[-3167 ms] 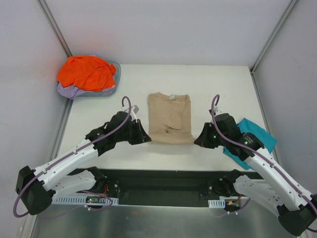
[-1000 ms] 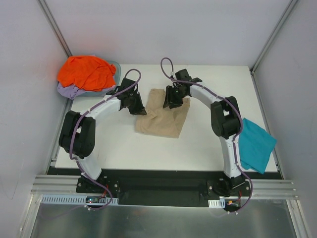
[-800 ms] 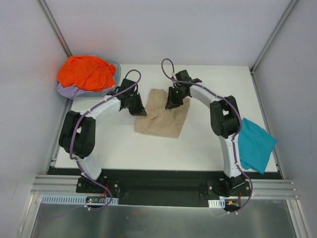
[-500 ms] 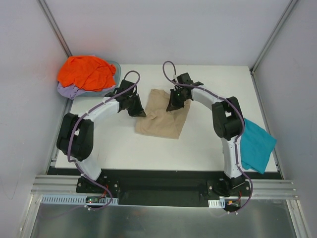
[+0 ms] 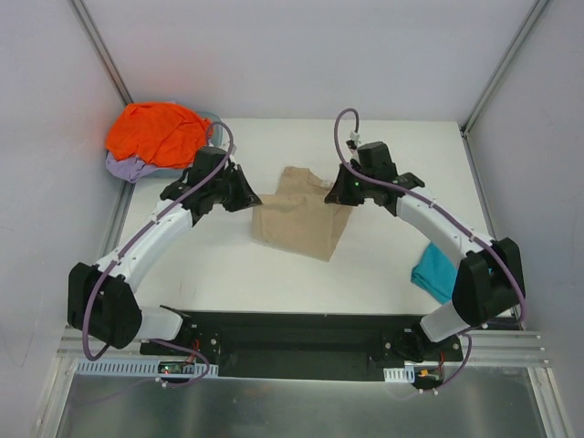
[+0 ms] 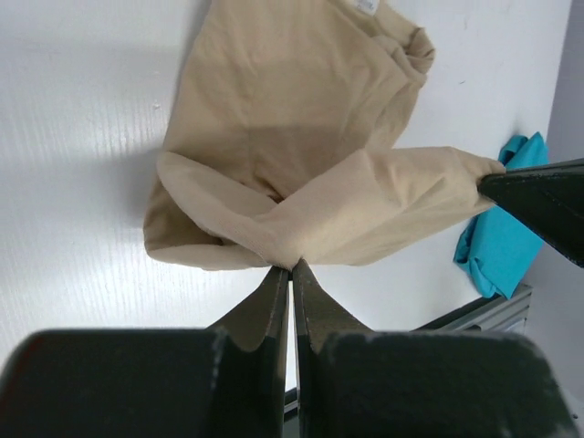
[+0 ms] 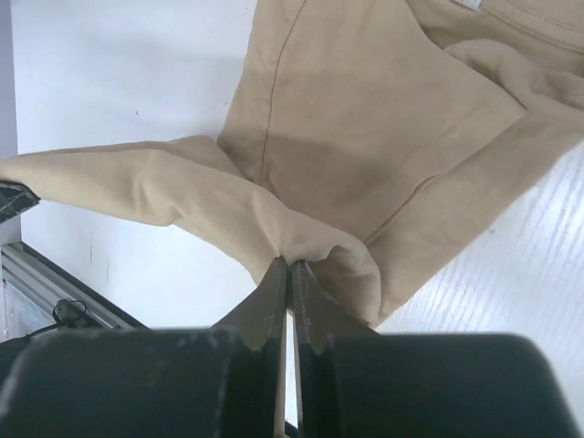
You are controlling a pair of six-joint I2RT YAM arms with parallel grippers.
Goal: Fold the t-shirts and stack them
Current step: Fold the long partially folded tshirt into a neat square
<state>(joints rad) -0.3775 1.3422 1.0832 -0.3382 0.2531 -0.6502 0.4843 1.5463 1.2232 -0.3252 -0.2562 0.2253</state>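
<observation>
The left end effector (image 5: 248, 197) is closed tight, its two dark fingers (image 6: 274, 301) pinching a fold of the plain tan short-sleeved cloth t-shirt (image 5: 306, 214) at that shirt's left edge. The right end effector (image 5: 343, 190) is closed too, clamped on the same shirt's right edge, its fingers (image 7: 274, 292) biting a rolled hem. Between the two grips a band of tan cloth is lifted and stretched taut above the rest of the shirt, which lies rumpled and skewed on the white counter (image 5: 392, 137); in the left wrist view the other arm's dark fingertip shows at the far end of that band. Right of the tan shirt and nearer the arm bases, a teal cloth t-shirt (image 5: 436, 272) lies by the counter's edge, partly hidden behind the right arm. Left of the tan shirt, towards the far corner, a bright orange t-shirt (image 5: 155, 132) is heaped over a pale lavender one (image 5: 123, 167).
</observation>
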